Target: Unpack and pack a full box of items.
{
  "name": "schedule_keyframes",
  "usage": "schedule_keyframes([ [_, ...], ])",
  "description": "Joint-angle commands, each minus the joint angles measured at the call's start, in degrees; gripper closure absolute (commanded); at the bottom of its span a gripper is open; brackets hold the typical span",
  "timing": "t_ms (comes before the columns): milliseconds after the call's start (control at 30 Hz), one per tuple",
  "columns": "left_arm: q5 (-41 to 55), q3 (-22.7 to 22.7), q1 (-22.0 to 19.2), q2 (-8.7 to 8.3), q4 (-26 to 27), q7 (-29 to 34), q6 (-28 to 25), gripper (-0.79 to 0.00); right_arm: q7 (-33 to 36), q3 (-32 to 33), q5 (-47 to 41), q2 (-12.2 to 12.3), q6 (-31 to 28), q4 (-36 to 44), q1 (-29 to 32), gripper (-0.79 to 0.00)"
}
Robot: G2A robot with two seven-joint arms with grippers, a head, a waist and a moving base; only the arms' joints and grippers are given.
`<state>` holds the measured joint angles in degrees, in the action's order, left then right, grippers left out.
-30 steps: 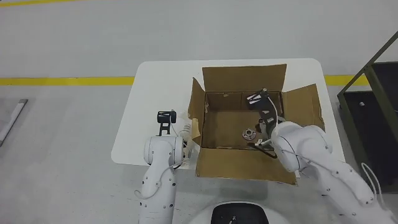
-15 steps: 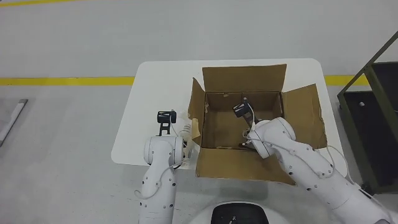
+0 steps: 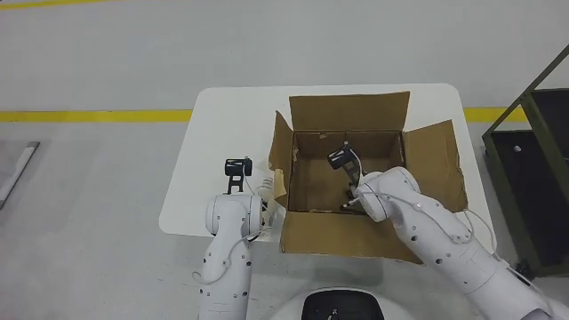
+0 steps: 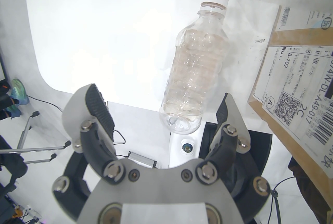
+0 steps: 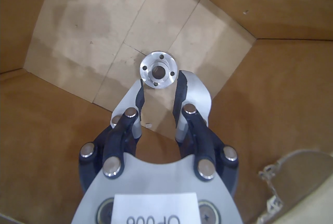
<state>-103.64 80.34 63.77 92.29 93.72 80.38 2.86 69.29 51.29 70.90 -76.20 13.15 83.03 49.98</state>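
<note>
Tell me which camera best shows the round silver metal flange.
Right wrist view: the flange lies face-up, holes clear, by the open right gripper. From the top, the right arm covers it; the left wrist view faces a clear plastic bottle.

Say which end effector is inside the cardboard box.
The right end effector, open over the metal flange; the left end effector is outside, by a plastic bottle.

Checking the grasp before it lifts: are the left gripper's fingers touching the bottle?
Apart. The left wrist view shows the open left gripper with a clear gap between the bottle and each of its fingers.
</note>
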Motion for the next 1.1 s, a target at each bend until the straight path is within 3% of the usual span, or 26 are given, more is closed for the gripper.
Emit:
schedule_keyframes([
  [0, 0.0, 0.0, 0.0, 0.00, 0.0, 0.0, 0.0, -0.785, -0.5, 0.3, -1.7, -0.2, -0.4, -1.4, -0.4, -0.317],
  [200, 0.0, 0.0, 0.0, 0.00, 0.0, 0.0, 0.0, -0.785, -1.6, -0.9, -2.4, -1.3, -0.3, -6.4, -2.3, -0.354],
  [1067, 0.0, 0.0, 0.0, 0.00, 0.0, 0.0, 0.0, -0.785, -6.8, -4.9, -5.8, -5.6, -1.4, -21.5, -8.3, -0.354],
])
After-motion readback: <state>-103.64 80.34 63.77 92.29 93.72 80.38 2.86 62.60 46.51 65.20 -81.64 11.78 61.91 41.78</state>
